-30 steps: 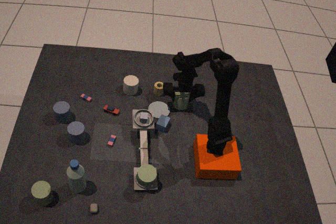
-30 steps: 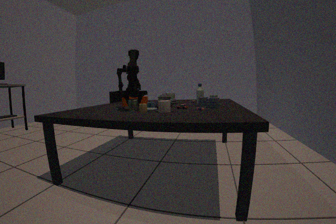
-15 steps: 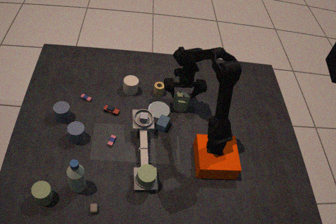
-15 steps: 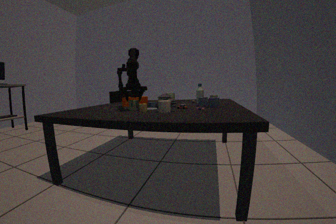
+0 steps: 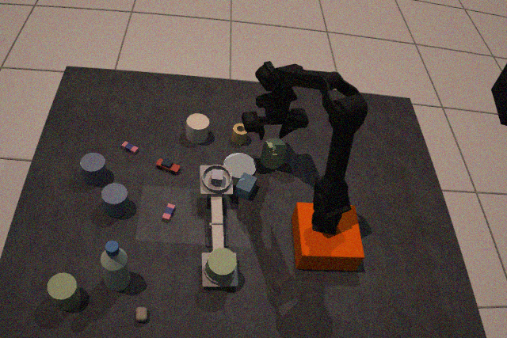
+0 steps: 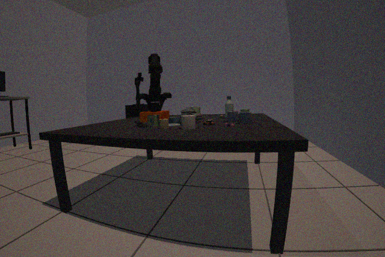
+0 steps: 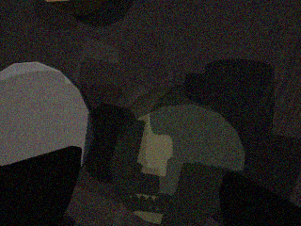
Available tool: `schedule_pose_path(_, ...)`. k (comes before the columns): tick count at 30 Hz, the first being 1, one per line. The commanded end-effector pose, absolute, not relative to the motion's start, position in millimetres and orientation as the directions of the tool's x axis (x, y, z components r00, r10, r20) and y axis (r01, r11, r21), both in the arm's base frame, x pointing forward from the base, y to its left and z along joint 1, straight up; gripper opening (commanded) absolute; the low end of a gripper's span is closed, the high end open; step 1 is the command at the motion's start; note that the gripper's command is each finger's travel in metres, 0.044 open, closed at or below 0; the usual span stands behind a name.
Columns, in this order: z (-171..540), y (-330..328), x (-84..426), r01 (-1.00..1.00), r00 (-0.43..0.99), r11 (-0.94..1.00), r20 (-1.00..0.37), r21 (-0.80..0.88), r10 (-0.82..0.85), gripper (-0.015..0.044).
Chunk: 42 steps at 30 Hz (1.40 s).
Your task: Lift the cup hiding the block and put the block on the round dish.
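Note:
A green cup stands on the table just right of the pale round dish. My gripper is open and empty, a little above this cup. In the wrist view the cup shows below and between the dark fingers. A small pale block lies uncovered inside the ring on the balance's far end. The other green cup stands upside down on the near end of the balance. No cup is over the dish.
A blue cube stands close to the dish and the balance. A tan hollow cylinder and a white cylinder stand behind. Blue cups, toy cars, a bottle and another green cup stand to the left.

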State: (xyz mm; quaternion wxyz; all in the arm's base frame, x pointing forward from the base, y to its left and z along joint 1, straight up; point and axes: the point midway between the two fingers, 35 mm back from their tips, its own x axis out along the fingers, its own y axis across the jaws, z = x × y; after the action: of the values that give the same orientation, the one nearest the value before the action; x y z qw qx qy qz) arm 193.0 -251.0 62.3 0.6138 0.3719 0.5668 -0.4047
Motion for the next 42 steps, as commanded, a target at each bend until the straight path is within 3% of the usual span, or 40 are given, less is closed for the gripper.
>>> schedule_pose_path(1, 67, -245, 201, 0.863, 0.032, 0.505, -0.996, -0.016, -0.085, 0.026)
schedule_pose_path(22, 77, -206, 244, 0.312, 0.042, 0.949, -0.997, -0.048, -0.064, 0.026)
schedule_pose_path(32, 82, -184, 261, -0.027, 0.044, 0.998, -0.998, -0.055, -0.054, 0.026)
schedule_pose_path(42, 86, -162, 277, -0.364, 0.045, 0.93, -0.998, -0.057, -0.044, 0.026)
